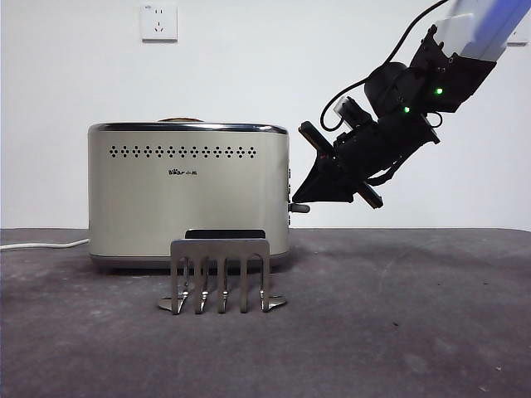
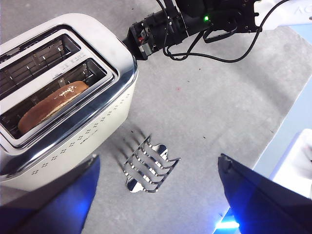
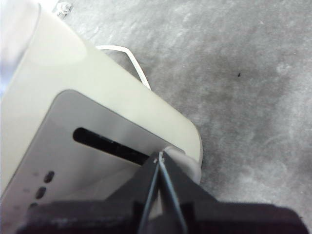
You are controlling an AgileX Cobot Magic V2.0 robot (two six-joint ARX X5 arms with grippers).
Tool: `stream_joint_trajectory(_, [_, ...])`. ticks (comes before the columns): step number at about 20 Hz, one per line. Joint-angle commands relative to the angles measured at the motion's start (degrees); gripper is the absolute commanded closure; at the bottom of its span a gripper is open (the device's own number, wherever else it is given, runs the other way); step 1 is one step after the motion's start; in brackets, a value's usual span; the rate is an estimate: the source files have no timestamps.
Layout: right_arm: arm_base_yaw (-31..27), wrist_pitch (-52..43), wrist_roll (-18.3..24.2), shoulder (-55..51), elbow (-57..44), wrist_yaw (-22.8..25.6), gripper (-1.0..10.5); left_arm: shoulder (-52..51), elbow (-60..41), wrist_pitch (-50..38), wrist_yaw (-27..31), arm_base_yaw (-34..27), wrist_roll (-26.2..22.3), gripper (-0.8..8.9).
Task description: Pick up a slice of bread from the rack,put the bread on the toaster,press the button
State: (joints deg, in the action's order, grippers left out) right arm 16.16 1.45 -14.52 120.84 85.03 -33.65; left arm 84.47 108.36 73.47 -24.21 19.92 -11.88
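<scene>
The cream toaster (image 1: 189, 191) stands at the centre left. The slice of bread (image 2: 51, 100) sits down in one of its slots, only its brown top (image 1: 180, 120) showing above the chrome rim. In front stands the small metal rack (image 1: 220, 274), with no bread in it. My right gripper (image 1: 303, 203) is shut, its tip against the lever (image 1: 299, 208) low on the toaster's right end. In the right wrist view the closed jaws (image 3: 160, 158) touch the lever knob (image 3: 181, 158) at the bottom of the slot. My left gripper (image 2: 157, 160) hangs open high above the rack.
A white cord (image 1: 41, 245) runs left from the toaster across the dark grey table (image 1: 398, 332). A wall socket (image 1: 158, 22) is on the white wall behind. The table's edge and a white object (image 2: 297, 156) lie to one side in the left wrist view.
</scene>
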Motion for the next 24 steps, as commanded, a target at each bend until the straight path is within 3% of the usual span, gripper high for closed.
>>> stream_joint_trajectory(1, [0.04,4.66,0.68,3.28,-2.25,2.21,9.6,0.13,-0.31,0.09,-0.20,0.02,0.26,4.09])
stream_joint_trajectory(6, [0.02,3.63,0.63,1.84,-2.01,-0.63,9.6,0.13,-0.31,0.07,-0.20,0.02,0.26,4.09])
stream_joint_trajectory(13, [-0.39,5.66,2.19,-15.41,-1.49,1.81,9.6,0.13,-0.31,-0.13,0.07,-0.02,0.11,4.09])
stream_joint_trajectory(18, [-0.28,24.00,8.26,-30.21,-1.49,2.36,9.6,0.13,-0.31,-0.11,0.02,-0.02,0.11,4.09])
stream_joint_trajectory(22, [1.49,47.43,17.90,-39.93,-1.49,2.27,9.6,0.13,-0.31,-0.09,-0.04,-0.02,0.13,4.09])
stream_joint_trajectory(24, [2.03,53.64,20.57,-42.32,-1.49,2.32,9.6,0.13,-0.31,-0.04,-0.04,-0.02,0.13,4.09])
